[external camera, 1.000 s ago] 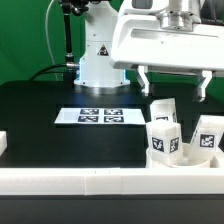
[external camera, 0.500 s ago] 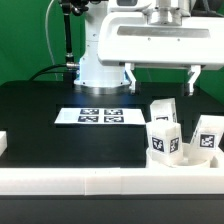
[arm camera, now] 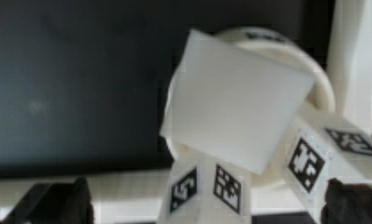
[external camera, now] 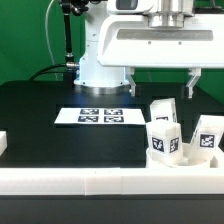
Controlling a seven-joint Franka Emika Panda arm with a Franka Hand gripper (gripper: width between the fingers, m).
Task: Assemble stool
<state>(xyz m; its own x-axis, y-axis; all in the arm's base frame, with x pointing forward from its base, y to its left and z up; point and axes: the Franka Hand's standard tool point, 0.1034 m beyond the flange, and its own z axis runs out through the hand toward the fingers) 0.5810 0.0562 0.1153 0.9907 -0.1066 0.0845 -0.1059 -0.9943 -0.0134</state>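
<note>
We are recording the two-finger gripper [external camera: 161, 90] hovering, jaws spread wide and empty, above the short blocky white plastic tagged legs [external camera: 164, 137] standing clustered at the desk's near edge, toward the exterior view's right corner (the round white seat [arm camera: 268, 38] is showing under them). We are judging all three legs already standing in the seat, the open gripper moving on without a descent.

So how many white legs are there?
3, all bunched at the exterior view's right: a back leg, a front leg and a rightmost leg. Others may be hidden.
</note>
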